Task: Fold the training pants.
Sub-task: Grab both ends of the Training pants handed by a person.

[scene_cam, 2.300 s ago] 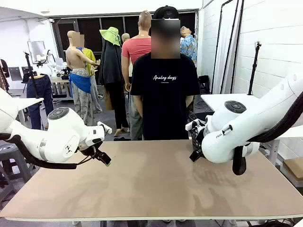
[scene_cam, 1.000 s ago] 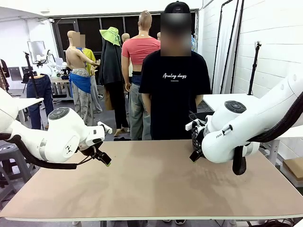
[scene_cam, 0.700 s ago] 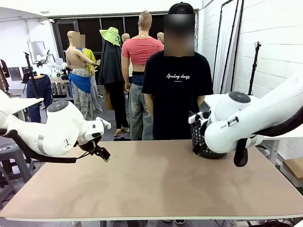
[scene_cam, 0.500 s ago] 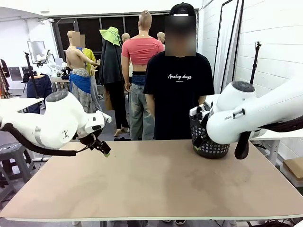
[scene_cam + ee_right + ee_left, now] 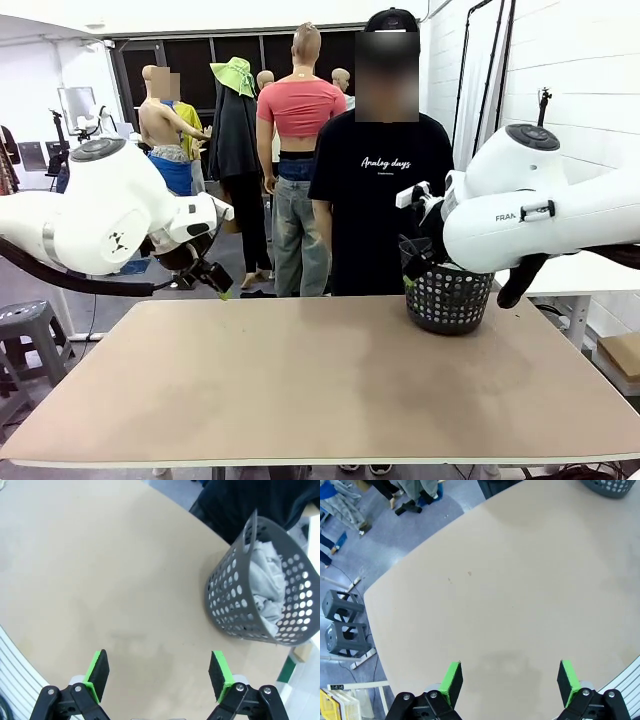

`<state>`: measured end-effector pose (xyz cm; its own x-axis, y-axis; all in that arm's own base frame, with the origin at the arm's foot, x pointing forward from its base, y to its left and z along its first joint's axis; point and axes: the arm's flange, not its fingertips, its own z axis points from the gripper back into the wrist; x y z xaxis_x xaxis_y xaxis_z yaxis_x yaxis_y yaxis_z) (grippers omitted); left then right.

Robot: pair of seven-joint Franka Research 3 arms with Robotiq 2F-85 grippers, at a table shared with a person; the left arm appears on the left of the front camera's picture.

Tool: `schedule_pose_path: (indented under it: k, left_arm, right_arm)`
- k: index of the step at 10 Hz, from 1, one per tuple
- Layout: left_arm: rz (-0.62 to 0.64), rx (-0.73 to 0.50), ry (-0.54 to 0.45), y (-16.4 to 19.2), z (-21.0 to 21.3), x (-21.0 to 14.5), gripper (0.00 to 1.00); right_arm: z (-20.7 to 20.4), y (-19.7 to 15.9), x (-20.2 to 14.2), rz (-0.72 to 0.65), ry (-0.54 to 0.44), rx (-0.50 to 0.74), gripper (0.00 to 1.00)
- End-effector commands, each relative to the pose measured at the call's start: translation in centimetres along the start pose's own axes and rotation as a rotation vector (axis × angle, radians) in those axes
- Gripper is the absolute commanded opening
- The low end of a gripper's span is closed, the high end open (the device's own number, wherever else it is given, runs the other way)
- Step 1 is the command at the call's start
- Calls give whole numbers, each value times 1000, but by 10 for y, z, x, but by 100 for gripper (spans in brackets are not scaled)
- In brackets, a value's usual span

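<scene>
I am holding my left gripper [image 5: 510,672], black with green pads, above the bare tan tabletop [image 5: 300,390], and its two fingers are standing wide apart with nothing between them. Below it I am seeing only the plain surface and the table's rounded corner, with grey stools [image 5: 344,625] on the floor beyond.

I am keeping my right gripper [image 5: 159,662] released as well, its green pads spread wide over the table and gripping nothing. It is hanging near the dark grey perforated plastic basket [image 5: 235,607] but is not touching it.

The light grey soft jersey training pants [image 5: 264,592] are lying bunched up inside that basket, crumpled below its rim. The basket is standing upright on the table near the far edge, on my right side. It is sitting just in front of the person in a black printed T-shirt [image 5: 385,190], who is standing at the far side of the table. In the front view my right arm is partly covering the top of the basket.
</scene>
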<state>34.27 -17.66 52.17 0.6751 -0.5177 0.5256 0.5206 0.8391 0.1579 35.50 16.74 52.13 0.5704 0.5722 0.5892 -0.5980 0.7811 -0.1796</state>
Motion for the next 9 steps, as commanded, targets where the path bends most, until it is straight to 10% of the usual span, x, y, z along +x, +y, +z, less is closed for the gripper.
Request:
schedule_pose_path:
  k: [1,9]
  left_arm:
    - [25,9,-32,-7,11,-4,100]
    - [-23,130,-151,-29,69,-13,100]
  right_arm:
    - [13,-3,-6,24,-40,18,100]
    - [53,4,-14,64,-95,-34,100]
